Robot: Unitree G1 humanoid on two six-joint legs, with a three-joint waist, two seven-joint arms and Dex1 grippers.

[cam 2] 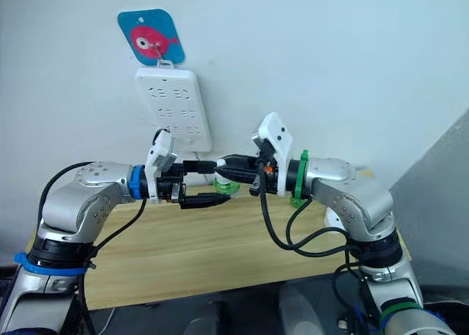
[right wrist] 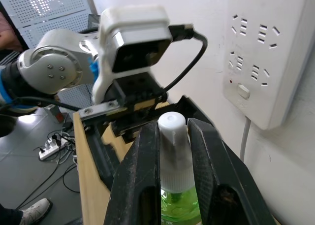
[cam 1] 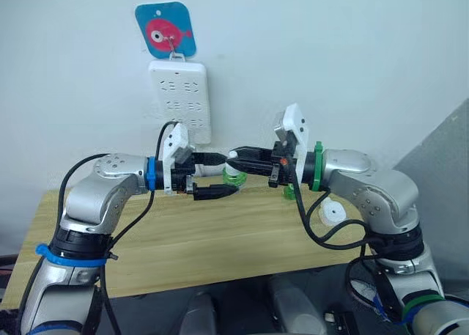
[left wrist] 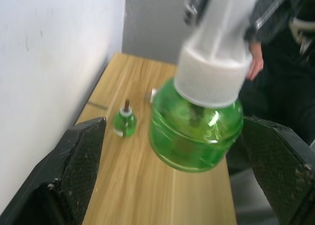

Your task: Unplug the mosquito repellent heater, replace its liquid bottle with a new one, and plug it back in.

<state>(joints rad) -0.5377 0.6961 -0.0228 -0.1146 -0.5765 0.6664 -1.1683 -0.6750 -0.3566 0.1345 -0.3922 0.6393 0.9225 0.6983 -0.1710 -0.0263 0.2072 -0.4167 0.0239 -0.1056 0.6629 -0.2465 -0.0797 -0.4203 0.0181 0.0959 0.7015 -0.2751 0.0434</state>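
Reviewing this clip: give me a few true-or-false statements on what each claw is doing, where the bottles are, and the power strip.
1. The right claw grips the new bottle by its white cap. True.
2. The left claw is shut on that bottle. False: its fingers stand open on either side of it.
3. A second small green bottle with a dark wick stands on the wooden table. True.
4. The power strip lies on the table. False: it hangs on the wall.

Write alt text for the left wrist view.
A green bottle with a white cap hangs between the left gripper's two open black fingers. Beyond it, a smaller-looking green bottle with a dark wick stands on the wooden table beside a white wall.
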